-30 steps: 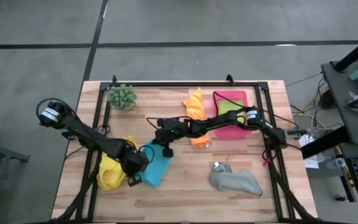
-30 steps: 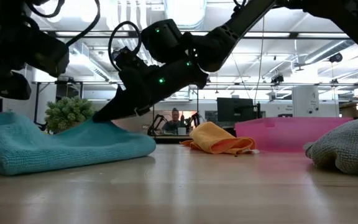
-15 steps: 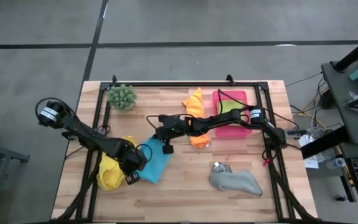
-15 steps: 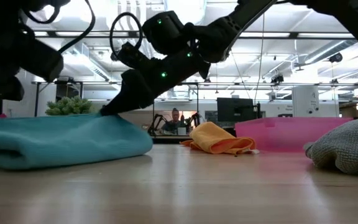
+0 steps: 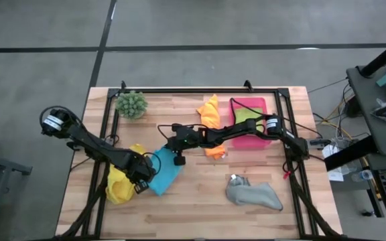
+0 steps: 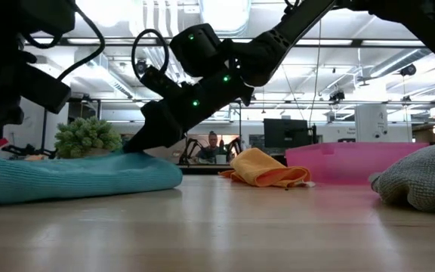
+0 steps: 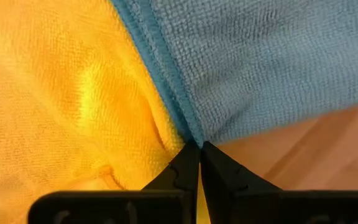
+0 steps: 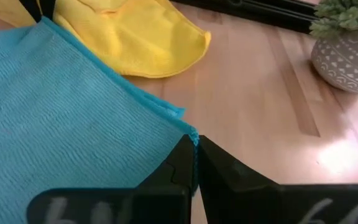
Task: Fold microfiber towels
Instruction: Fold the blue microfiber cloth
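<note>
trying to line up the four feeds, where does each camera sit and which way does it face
High view: above the table, looking straight down; both arms show, left gripper and right gripper on the blue towel.
Low view: at tabletop height, looking level across to the room; arms enter from above.
Left wrist view: on the left wrist, facing the blue towel's edge and the yellow towel; its shut fingers show.
Right wrist view: on the right wrist, facing a blue towel corner; shut fingers show.
Shared: every view shows the blue towel.
</note>
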